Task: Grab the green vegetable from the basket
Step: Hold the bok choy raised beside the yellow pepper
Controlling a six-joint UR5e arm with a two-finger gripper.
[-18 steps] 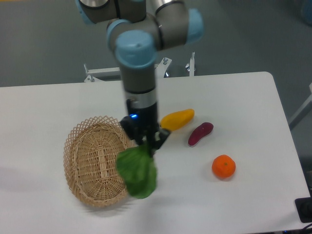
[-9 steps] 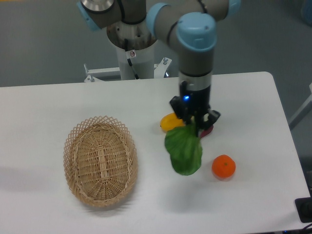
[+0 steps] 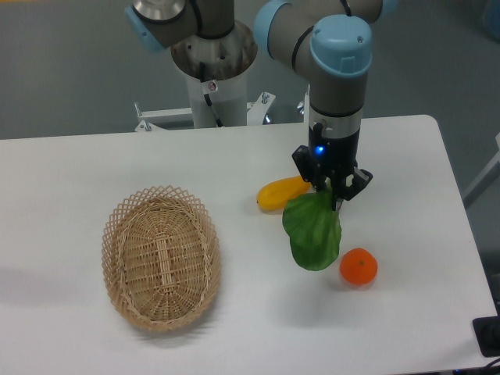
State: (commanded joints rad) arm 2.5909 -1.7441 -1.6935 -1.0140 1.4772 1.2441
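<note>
Gripping the bok choy (image 3: pixel 313 232) by its upper end, the two black fingers (image 3: pixel 344 190) are drawn narrow around it; we see the gripper (image 3: pixel 331 192) pointing down at a slight tilt, a small blue light glowing on its body. The pale stalk is hidden between the fingers, so we cannot tell how much of it lies inside the grasp. The broad dark-green leaves hang freely below the fingertips, clear of the white table (image 3: pixel 94 164); a faint shadow lies on the surface beneath them.

At about four o'clock from the hanging leaves, just beside their lower edge, we find an orange (image 3: pixel 358 266) resting on the table. At about ten o'clock from the leaves lies a yellow oblong fruit (image 3: pixel 279 192), its right end running behind the gripper and the leaf top. We cannot tell whether the leaves touch either fruit.

Well apart, at nine o'clock from the gripper, sits the oval wicker basket (image 3: pixel 161 257), tan, shallow, with an open lattice rim; nothing shows inside it. The bok choy is thus outside the basket, held in the air over the right half of the table.

Above the gripper we follow the grey wrist of the arm (image 3: pixel 337 74), capped in light blue, to the joints and the base column (image 3: pixel 212 74) at about half past ten beyond the far table edge.
</note>
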